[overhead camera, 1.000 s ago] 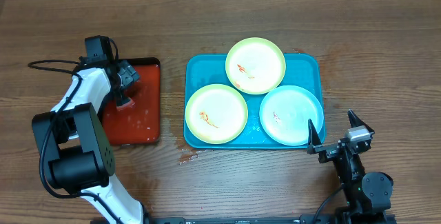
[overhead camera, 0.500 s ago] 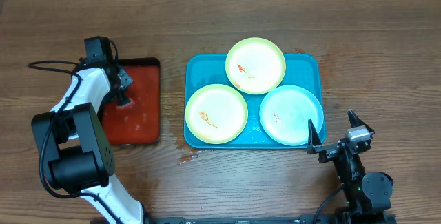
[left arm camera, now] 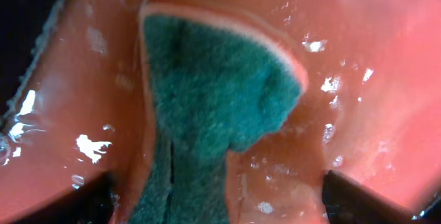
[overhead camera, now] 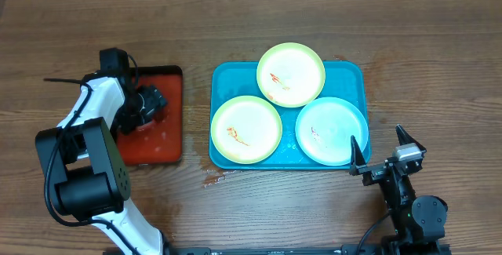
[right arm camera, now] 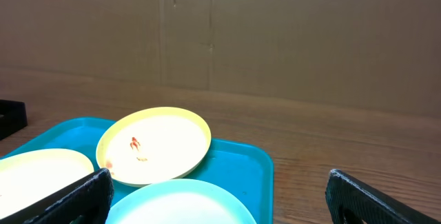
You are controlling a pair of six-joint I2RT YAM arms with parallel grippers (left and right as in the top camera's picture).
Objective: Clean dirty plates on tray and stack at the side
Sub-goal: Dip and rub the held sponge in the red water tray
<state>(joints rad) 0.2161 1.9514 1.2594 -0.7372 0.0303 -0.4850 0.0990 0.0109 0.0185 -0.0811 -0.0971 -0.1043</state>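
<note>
**Desk** [overhead camera: 439,51]: brown wood grain; carries all the items below.

**Left fingers** [left arm camera: 83,200]: at the far left, lowered over the red tray. The two dark tips stand wide apart at the lower corners of the wrist view. They are not clamped on anything.

**Sponge** [left arm camera: 213,93]: green scouring face with an orange-pink edge. It lies on the wet floor of the red tray, between the left fingers and nearer the left-hand tip.

**Red tray** [overhead camera: 161,141]: smaller, with a dark edge, left of the blue tray and apart from it. Its surface is beaded with water.

**Blue tray** [overhead camera: 223,74]: large, with rounded corners and a raised rim, at the centre of the desk. It holds all three plates.

**Yellow-green plate, front left** [overhead camera: 245,129]: white centre with an orange-red smear.

**Yellow-green plate, rear** [overhead camera: 290,71]: white centre with an orange-red smear. It overhangs the far rim of the blue tray.

**Light blue plate** [overhead camera: 331,131]: in the front right of the blue tray, with a small red smear. It sits just beside both other plates.

**Right fingers** [right arm camera: 372,196]: at the near right, just beside the front right corner of the blue tray. They are spread fully apart and hold nothing, and they point toward the plates.
</note>
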